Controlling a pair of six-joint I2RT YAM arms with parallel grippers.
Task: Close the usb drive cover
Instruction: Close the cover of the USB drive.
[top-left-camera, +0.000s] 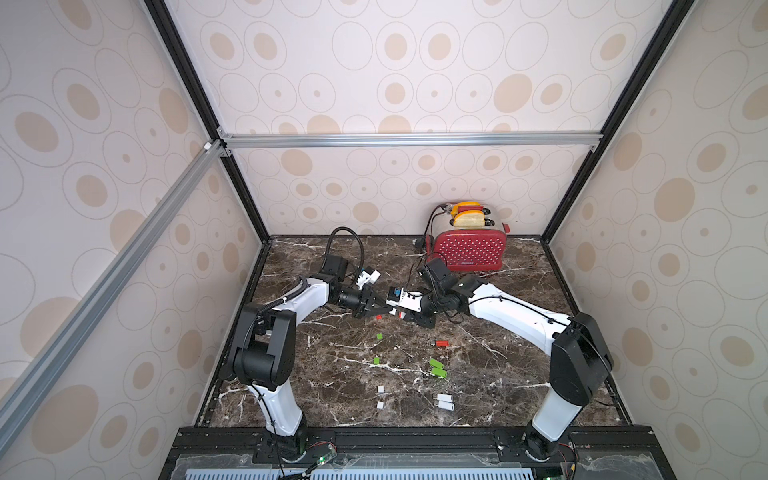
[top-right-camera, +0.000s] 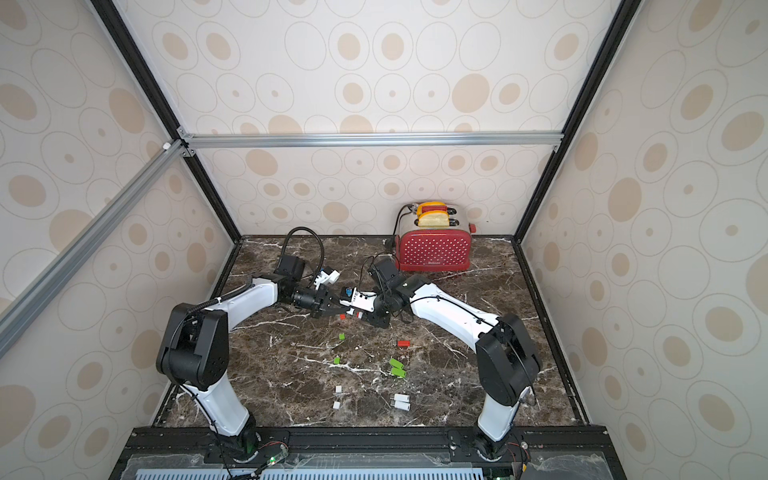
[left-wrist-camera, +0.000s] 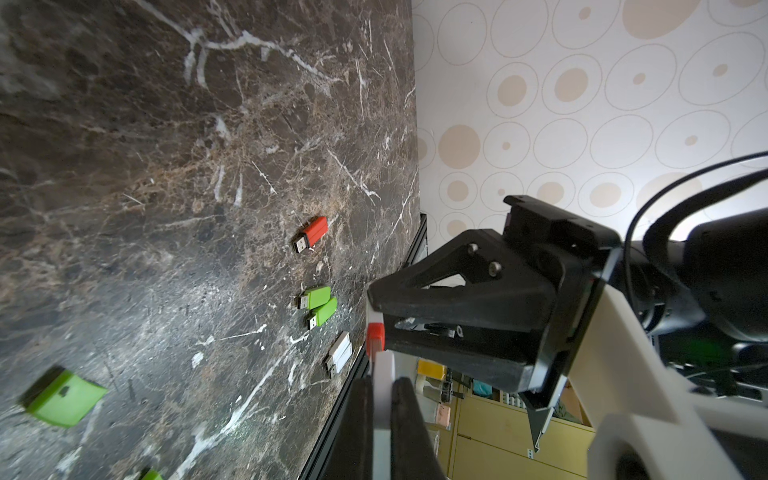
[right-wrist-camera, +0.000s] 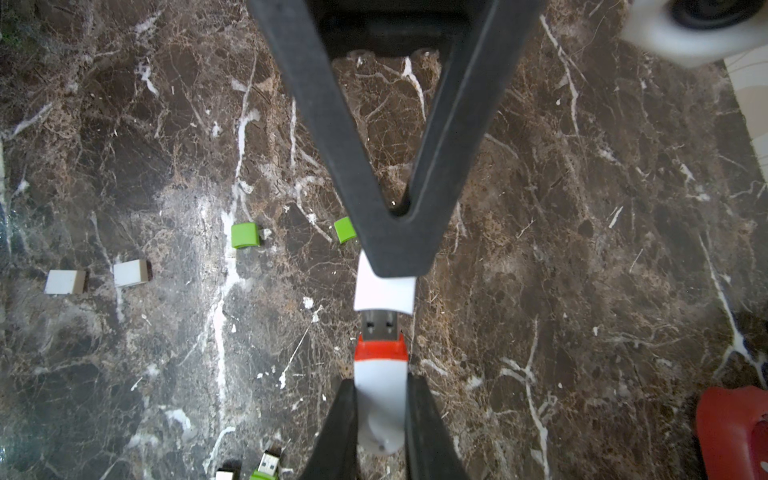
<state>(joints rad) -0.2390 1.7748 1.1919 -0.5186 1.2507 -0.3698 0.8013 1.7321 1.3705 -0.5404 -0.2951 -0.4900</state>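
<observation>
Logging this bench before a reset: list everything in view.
toaster: 1, red, back right, holding two toast slices
table: 1, dark marble, enclosure floor
loose USB drives: 5, uncapped; one red, two green, two white; right of centre
loose caps: 4; two green, two white; left of those drives
small red piece: 1, maybe a cap, table centre
red-and-white USB drive: 1, in right tool
white cap: 1, in left tool, at that drive's plug
arms: 2, white and black, meeting mid-table

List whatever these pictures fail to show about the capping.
Right wrist view: whether the connector of the USB drive reaches inside the white cap; the cap's rim hides it.
Left wrist view: connector hidden behind the blurred cap.
Both top views: cap and connector too small.
</observation>
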